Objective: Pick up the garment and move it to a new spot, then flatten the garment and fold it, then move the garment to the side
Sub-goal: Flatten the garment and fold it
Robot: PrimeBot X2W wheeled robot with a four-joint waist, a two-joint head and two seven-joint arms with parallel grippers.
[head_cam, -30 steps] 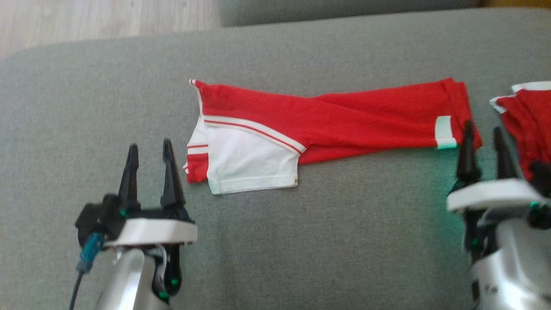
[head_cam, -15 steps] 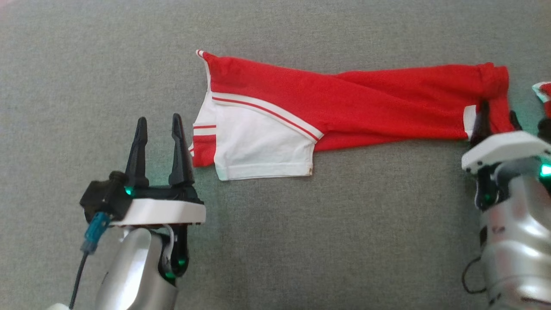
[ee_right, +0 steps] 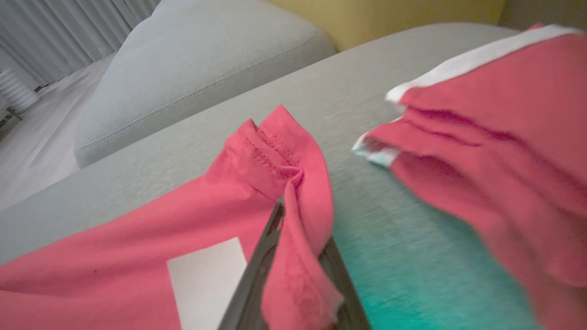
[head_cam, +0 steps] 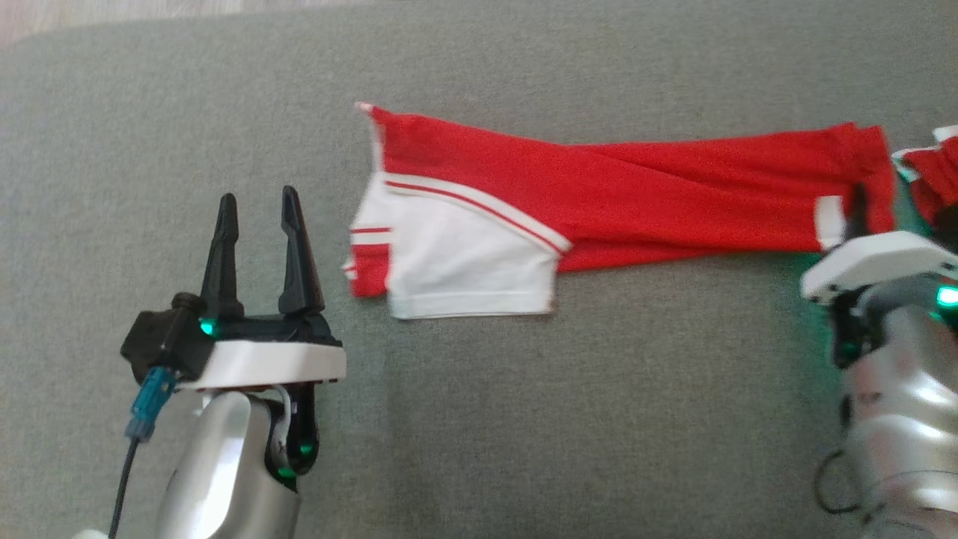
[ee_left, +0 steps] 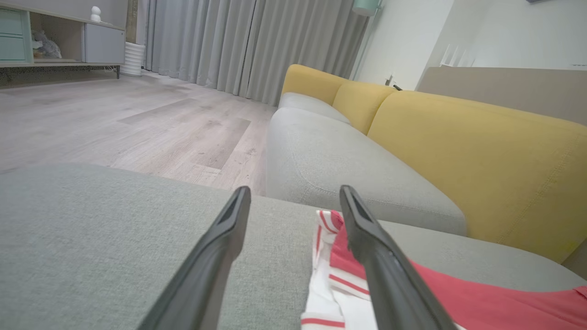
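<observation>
A red garment [head_cam: 636, 195] with a white striped sleeve end lies folded into a long strip across the grey cushion [head_cam: 524, 419]. My right gripper [head_cam: 861, 206] is shut on the strip's right end. In the right wrist view the hemmed red edge [ee_right: 293, 183] is bunched between that gripper's [ee_right: 302, 224] two dark fingers. My left gripper [head_cam: 258, 196] stands open just left of the white sleeve end, apart from the cloth. The left wrist view shows the left gripper [ee_left: 294, 190] with the garment [ee_left: 458, 302] beside its right finger.
Another red garment with white trim [head_cam: 932, 180] lies just right of the held end, near the right gripper [ee_right: 495, 151]. Beyond the cushion are a grey sofa seat [ee_left: 348, 165], its yellow back [ee_left: 458, 151] and wooden floor [ee_left: 114, 123].
My right gripper moved onto the garment's right end and shut on it. The head camera shifted. The left gripper stayed open beside the sleeve end.
</observation>
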